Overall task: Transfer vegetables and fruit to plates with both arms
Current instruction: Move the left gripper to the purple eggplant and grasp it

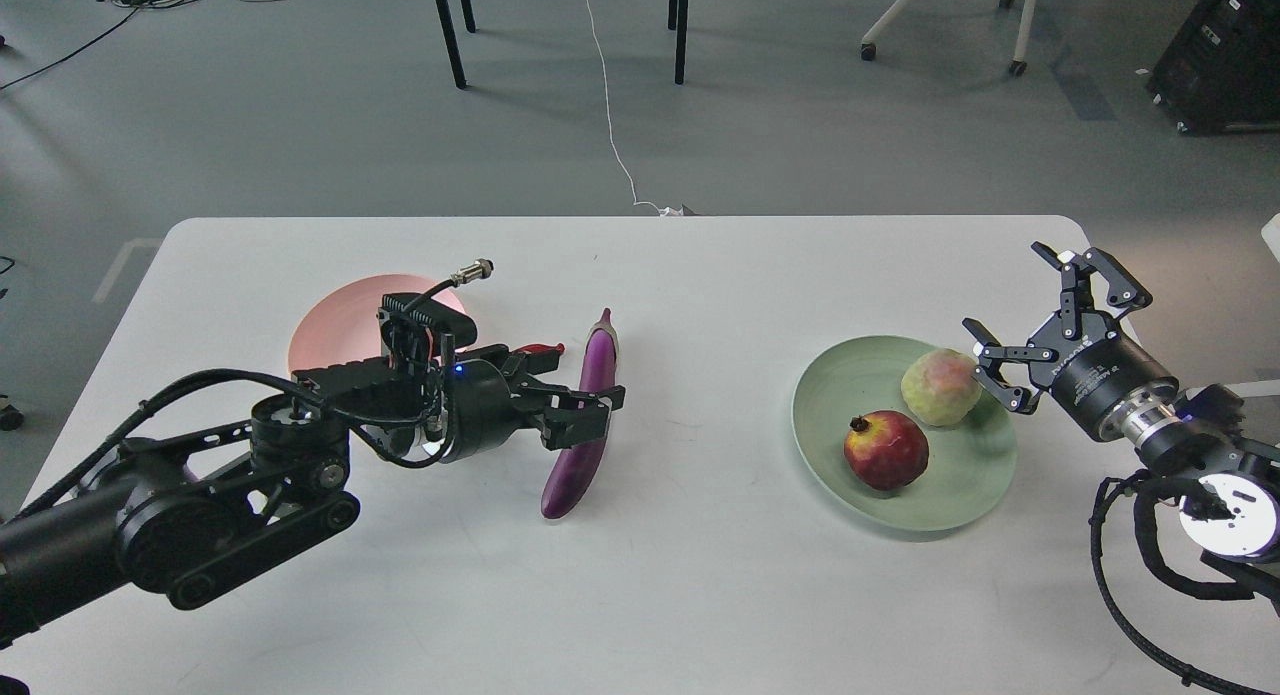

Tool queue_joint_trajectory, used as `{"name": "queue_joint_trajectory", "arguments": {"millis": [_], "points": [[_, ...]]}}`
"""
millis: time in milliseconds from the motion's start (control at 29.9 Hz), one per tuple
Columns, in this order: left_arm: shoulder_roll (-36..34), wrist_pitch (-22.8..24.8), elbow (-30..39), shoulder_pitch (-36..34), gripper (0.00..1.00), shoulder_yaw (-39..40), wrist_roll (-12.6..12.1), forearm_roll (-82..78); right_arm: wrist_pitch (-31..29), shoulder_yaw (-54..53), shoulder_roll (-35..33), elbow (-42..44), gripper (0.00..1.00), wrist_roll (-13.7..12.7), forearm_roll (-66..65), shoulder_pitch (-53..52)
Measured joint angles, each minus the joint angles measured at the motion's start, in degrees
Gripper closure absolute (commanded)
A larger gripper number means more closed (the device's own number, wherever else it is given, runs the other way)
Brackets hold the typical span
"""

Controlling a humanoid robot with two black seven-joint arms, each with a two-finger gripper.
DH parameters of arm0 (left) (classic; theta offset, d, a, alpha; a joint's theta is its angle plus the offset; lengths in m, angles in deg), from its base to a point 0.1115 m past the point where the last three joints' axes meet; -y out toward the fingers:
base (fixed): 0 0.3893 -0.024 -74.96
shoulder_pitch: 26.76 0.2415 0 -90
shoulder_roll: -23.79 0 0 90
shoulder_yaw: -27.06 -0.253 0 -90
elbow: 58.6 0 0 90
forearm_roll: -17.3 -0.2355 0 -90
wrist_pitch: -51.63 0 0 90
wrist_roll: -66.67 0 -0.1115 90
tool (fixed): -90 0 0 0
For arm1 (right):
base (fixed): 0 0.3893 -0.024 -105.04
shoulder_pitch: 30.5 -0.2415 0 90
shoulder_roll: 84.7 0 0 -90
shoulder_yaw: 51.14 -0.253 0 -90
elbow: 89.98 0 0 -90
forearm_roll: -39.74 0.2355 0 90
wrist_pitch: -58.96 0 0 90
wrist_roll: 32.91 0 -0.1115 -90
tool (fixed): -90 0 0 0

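The purple eggplant lies on the white table, left of centre. My left gripper is open at its middle, with one finger crossing in front of it. I cannot tell if it touches. The red chili pepper is mostly hidden behind this gripper; only its tip shows. The pink plate is behind my left arm and partly covered. The pomegranate and the pale green fruit sit in the green plate. My right gripper is open and empty just right of the green fruit.
The white table ends just behind the plates. Beyond it on the grey floor are black table legs, a white cable and a chair base. My left arm lies low over the table's left part.
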Motion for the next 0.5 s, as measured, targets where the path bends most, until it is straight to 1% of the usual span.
{"name": "queue_joint_trajectory", "arguments": {"millis": [200,367,501], "points": [[1.5,2.7,-1.6,-0.2,0.02,-1.3,-1.0,-0.2,0.1,-0.1,-0.1,0.0,0.03,0.0,0.0,0.3],[2.5,3.2,-3.1,-0.3,0.02,-1.7,-2.5,-0.3,0.1,-0.1,-0.3,0.0,0.03,0.0,0.0,0.4],[3.1,3.3,-4.0,0.0,0.02,-1.9,-2.9,-0.4,0.1,-0.1,-0.3,0.0,0.03,0.0,0.0,0.4]]}}
